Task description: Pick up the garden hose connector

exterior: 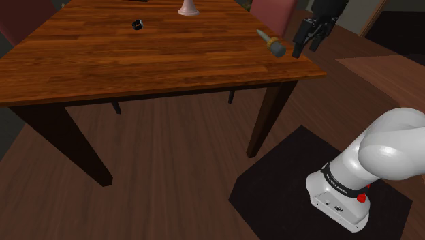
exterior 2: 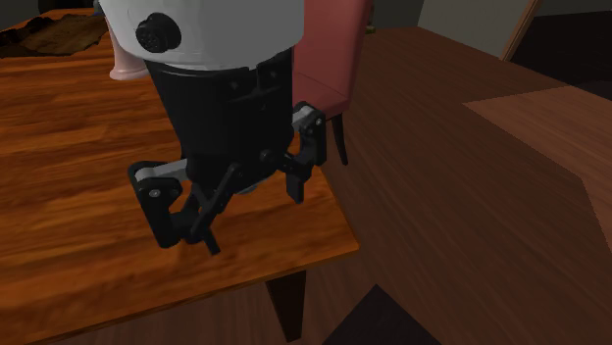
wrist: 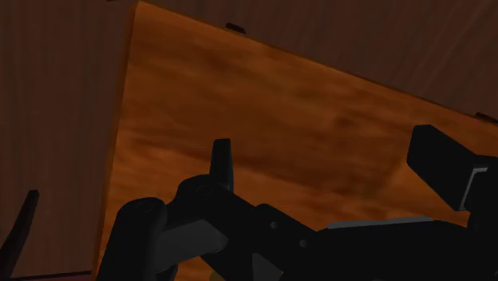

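The garden hose connector (exterior: pixel 272 43) is a short grey cylinder with a blue and yellowish tip. It lies on the wooden table (exterior: pixel 170 61) close to the corner at the shoulder view's right. My black gripper (exterior: pixel 308 43) hangs just right of it, over the table's edge and apart from it. In the second exterior view the gripper (exterior 2: pixel 235 211) is seen close up above the table corner (exterior 2: pixel 324 240). Its fingers stand apart with nothing held between them. The wrist view looks down on the same table corner (wrist: pixel 239 104).
A small black object (exterior: pixel 138 24) and a pale vase-like base (exterior: pixel 189 8) stand farther back on the table. Pink chairs (exterior: pixel 272 10) (exterior 2: pixel 329 59) sit at the table's far side. My stand rests on a dark mat (exterior: pixel 272 191) on the wooden floor.
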